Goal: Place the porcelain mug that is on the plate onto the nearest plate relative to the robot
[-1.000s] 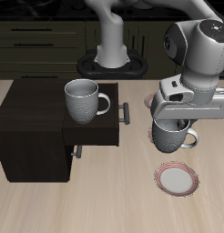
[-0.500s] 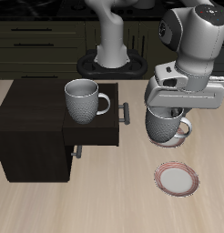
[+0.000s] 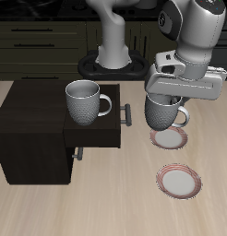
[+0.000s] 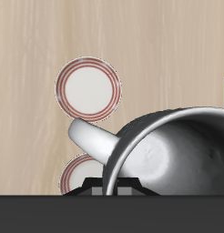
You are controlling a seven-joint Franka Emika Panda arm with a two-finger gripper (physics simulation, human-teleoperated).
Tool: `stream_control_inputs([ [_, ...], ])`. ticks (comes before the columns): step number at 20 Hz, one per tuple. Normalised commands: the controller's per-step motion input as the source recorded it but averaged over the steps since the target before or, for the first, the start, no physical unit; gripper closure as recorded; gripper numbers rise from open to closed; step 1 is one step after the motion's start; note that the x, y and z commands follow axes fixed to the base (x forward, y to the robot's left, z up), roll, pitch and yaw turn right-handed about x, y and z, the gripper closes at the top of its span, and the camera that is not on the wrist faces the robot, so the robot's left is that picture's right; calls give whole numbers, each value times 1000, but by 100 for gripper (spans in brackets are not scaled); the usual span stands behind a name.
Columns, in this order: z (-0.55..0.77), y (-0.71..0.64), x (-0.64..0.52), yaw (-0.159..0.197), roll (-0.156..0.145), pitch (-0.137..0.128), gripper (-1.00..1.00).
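- A dark wooden cabinet (image 3: 37, 124) sits on the table (image 3: 106, 198), and its drawer (image 3: 97, 132) is pulled out.
- A grey mug (image 3: 82, 101) stands in the open drawer.
- The porcelain mug (image 3: 162, 112) is grey-white with tiny dots on its outside wall. Its loop handle (image 3: 184, 116) sticks out to one side.
- The gripper (image 3: 169, 95) holds this mug up in the air by its rim. The jaws are clamped on the rim.
- The mug hangs above a small plate (image 3: 169, 139) with a white middle and a pinkish-brown striped rim. It does not touch that plate.
- A second matching plate (image 3: 179, 181) lies nearer the table's front edge, with nothing on it.
- The exterior view shows the cabinet and the mug in the drawer; the wrist view does not.
- The wrist view looks down into the porcelain mug (image 4: 173, 155). Its inside is pale and smooth, and the handle (image 4: 91, 139) sticks out over one plate (image 4: 85, 173).
- The other plate (image 4: 87, 89) shows whole in the wrist view, right at the mug's handle.
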Motion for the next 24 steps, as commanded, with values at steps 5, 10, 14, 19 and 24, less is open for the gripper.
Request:
stream_control_inputs([
  [5,289,-134,-499,-10,2,-82,100],
  [10,170,18,-497,3,25,-51,100],
  [14,-28,73,-452,75,7,-68,100],
  [19,-134,13,-254,-16,24,-1,100],
  [24,-219,116,-315,-10,45,11,100],
])
